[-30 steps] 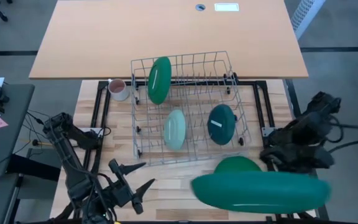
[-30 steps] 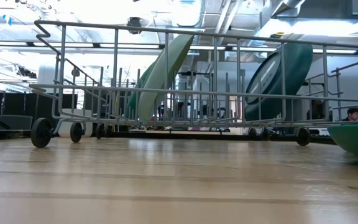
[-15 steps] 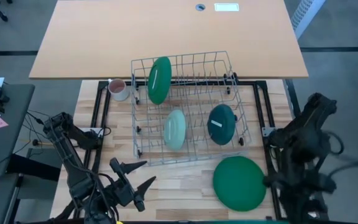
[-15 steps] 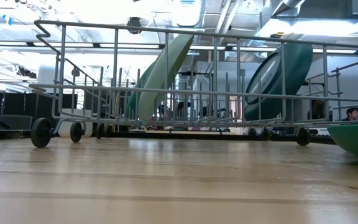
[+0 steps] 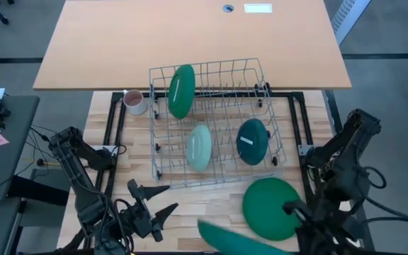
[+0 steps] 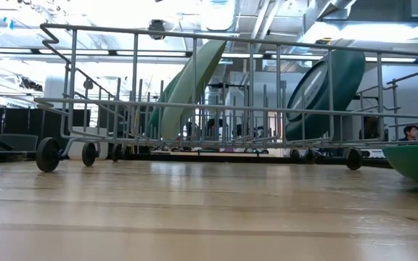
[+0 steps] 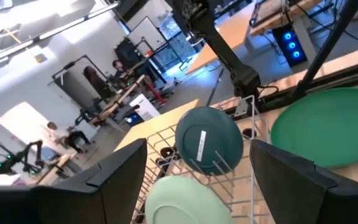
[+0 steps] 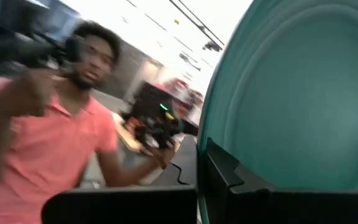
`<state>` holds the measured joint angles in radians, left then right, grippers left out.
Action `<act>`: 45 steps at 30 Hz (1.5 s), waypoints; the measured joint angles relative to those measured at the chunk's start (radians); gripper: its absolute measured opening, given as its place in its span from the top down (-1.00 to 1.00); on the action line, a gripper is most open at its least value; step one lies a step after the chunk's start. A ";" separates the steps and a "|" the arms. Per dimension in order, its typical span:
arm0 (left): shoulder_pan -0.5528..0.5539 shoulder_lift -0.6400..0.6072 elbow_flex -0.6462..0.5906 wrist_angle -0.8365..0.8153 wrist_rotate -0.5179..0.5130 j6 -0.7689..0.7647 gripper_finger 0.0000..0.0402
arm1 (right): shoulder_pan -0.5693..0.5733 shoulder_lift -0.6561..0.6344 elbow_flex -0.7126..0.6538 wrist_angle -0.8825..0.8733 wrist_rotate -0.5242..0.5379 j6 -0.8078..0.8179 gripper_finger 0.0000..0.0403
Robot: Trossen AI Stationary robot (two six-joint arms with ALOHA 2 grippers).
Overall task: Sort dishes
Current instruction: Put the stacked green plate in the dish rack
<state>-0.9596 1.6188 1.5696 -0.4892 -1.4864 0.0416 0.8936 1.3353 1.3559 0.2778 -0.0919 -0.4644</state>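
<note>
My right claw [image 8: 204, 180], clamped on a big green plate [image 8: 291, 93], must carry it to the rack [image 5: 214, 124]; my left claw [image 5: 151, 205] waits apart.

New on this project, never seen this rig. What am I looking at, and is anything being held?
It is a table robot with two dark arms, each ending in a two-finger gripper. One picture looks straight down, one looks level across the tabletop, and one comes from each wrist.

On the wooden table stands a wire dish rack. It holds a large dark green plate, a pale mint plate and a dark teal plate, all on edge. A pinkish mug sits beside the rack. Another large green plate lies flat in front of it.

The right gripper is shut on the rim of a third green plate, lifted near the table's front edge. The left gripper is open and empty, waiting front left.
</note>
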 joint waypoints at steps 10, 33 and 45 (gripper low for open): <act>-0.011 0.000 0.000 -0.019 0.002 -0.015 -0.39 | -0.002 -0.008 -0.001 -0.128 0.103 -0.173 0.97; 0.020 0.000 0.000 -0.118 0.010 -0.171 -0.39 | -0.027 0.002 -0.002 -0.639 0.767 0.136 0.97; 0.030 0.000 0.000 -0.196 0.016 -0.263 -0.39 | -0.150 0.162 0.024 -0.679 1.000 -0.051 0.97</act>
<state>-0.9298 1.6188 1.5696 -0.6849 -1.4708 -0.2218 0.7441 1.4976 1.3795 -0.4012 0.9082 -0.5156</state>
